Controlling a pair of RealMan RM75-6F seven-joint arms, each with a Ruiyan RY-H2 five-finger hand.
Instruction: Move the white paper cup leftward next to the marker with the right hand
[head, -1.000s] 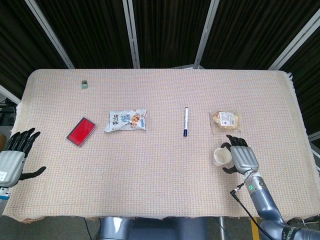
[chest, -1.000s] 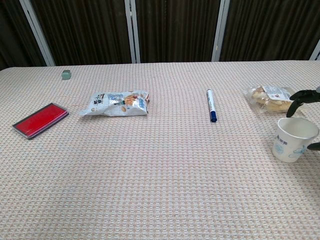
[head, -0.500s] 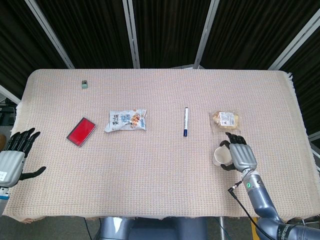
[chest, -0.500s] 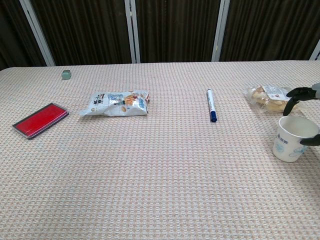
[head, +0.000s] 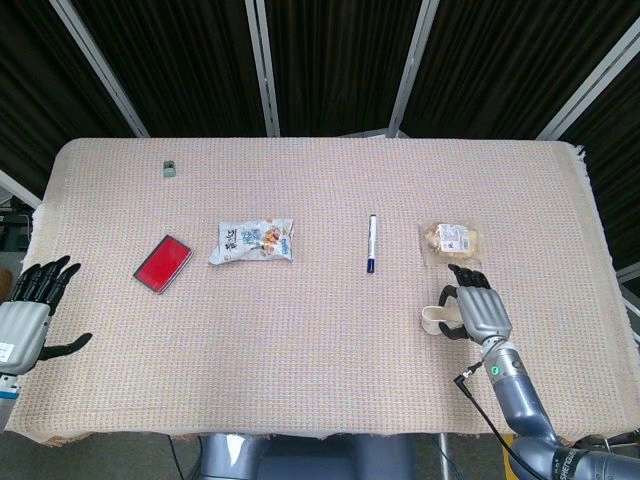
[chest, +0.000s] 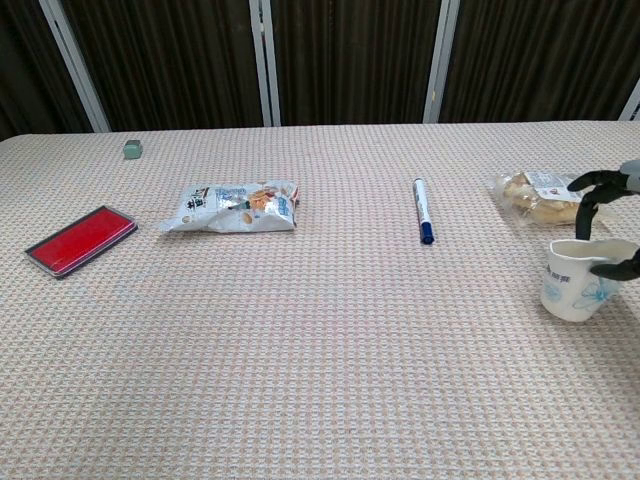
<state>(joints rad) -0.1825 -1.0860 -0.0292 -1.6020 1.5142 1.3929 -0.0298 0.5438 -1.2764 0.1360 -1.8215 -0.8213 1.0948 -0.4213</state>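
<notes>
The white paper cup (head: 435, 319) stands near the table's front right, leaning a little to the left; in the chest view the cup (chest: 573, 283) has a squashed rim. My right hand (head: 480, 312) grips it from the right, with its thumb (chest: 619, 269) pressed on the cup's side and the fingers (chest: 592, 194) arched over the rim. The marker (head: 371, 243), white with a blue cap, lies up and to the left of the cup, also seen in the chest view (chest: 422, 210). My left hand (head: 28, 311) hovers off the table's left edge, fingers spread, holding nothing.
A clear snack packet (head: 451, 240) lies just behind the cup. A chips bag (head: 253, 240) and a red flat case (head: 163, 262) lie on the left half. A small green block (head: 170, 167) sits at the far left back.
My right hand has closed in on the cup, and the cup has shifted slightly left and tipped. The left hand has not moved.
</notes>
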